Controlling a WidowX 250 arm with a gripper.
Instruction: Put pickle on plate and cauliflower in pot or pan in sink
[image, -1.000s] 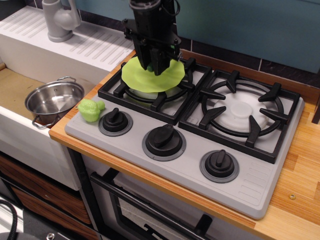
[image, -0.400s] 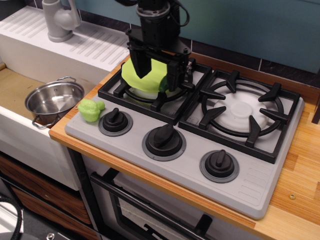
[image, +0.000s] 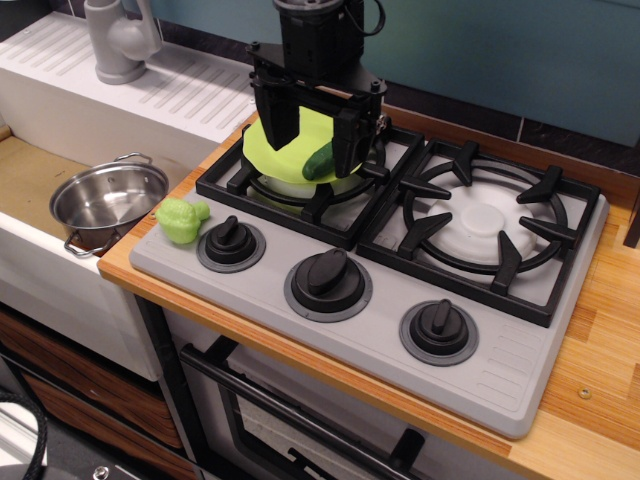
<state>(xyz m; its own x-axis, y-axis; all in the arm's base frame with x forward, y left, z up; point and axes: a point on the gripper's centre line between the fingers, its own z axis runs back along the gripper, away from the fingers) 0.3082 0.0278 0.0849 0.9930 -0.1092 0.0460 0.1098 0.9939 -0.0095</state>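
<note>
The lime-green plate lies on the left burner of the stove. The dark green pickle lies on the plate's right part. My gripper hangs just above the plate with its fingers spread wide, one on each side of the pickle, holding nothing. The pale green cauliflower sits on the stove's front left corner, next to the left knob. The steel pot stands in the sink at the left.
A grey faucet and a white ribbed drainboard are behind the sink. Black burner grates and three knobs cover the stove. A wooden counter edge runs along the right.
The gripper opened over the plate and rose a little. The pickle, hidden in the fingers before, now lies free on the plate. Cauliflower and pot have not moved.
</note>
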